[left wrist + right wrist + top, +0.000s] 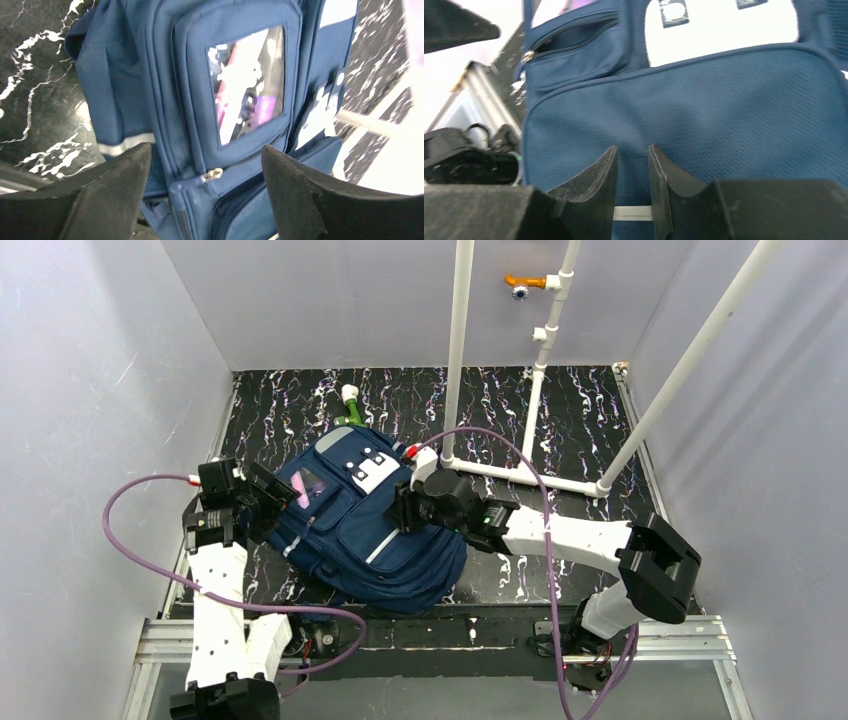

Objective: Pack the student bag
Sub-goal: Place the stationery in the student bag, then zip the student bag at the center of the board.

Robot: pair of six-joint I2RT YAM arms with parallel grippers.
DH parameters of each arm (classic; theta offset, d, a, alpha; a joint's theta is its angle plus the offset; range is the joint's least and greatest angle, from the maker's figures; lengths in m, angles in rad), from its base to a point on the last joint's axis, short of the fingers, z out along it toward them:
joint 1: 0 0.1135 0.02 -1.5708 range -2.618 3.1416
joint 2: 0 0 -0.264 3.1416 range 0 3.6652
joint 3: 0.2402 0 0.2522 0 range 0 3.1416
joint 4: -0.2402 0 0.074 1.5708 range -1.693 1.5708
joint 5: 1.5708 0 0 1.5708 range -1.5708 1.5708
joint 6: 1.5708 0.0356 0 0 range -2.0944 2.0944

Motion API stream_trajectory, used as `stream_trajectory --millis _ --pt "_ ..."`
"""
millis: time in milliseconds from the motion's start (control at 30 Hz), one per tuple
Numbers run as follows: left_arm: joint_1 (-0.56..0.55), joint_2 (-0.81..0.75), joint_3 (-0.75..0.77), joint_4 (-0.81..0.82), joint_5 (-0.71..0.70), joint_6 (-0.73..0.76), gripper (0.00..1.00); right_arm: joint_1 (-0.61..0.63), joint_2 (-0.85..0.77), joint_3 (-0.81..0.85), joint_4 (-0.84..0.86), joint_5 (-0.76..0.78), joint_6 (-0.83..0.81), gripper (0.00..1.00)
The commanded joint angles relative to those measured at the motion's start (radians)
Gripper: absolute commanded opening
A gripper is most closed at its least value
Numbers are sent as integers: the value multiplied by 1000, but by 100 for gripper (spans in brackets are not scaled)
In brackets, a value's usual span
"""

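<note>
The student bag (370, 530), navy blue with a grey stripe and a white buttoned patch, lies flat in the middle of the table. My left gripper (268, 502) stands at its left side, jaws wide open. In the left wrist view the gripper (206, 149) frames the clear pocket window (247, 85), which shows pink and purple items inside, and a metal zipper pull (214, 174); nothing is held. My right gripper (405, 508) hovers over the bag's right half. Its fingers (632, 149) stand a narrow gap apart above the blue fabric (704, 110), with nothing between them.
A green pipe fitting with a white end (350, 405) lies just behind the bag. A white pipe frame (520, 475) stands on the table at the back right. Grey walls close in left, right and back. Purple cables (150, 560) loop beside both arms.
</note>
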Motion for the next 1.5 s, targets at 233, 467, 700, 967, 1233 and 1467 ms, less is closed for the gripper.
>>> stream_trajectory --millis 233,467,700,967,1233,1467 --pt "61 -59 -183 289 201 -173 44 -65 21 14 -193 25 -63 38" --pt "61 -72 -256 334 209 -169 31 53 58 183 -205 76 -116 43" --pt "60 -105 -279 364 304 -137 5 122 175 222 94 -135 -89 64" --pt "59 -88 -199 191 314 -93 0 189 206 99 470 -154 -615 70" --pt "33 -103 -205 142 331 -149 0 192 254 123 468 -339 -1172 69" --pt "-6 -102 -168 95 292 -157 0 208 352 237 350 -369 -1428 69"
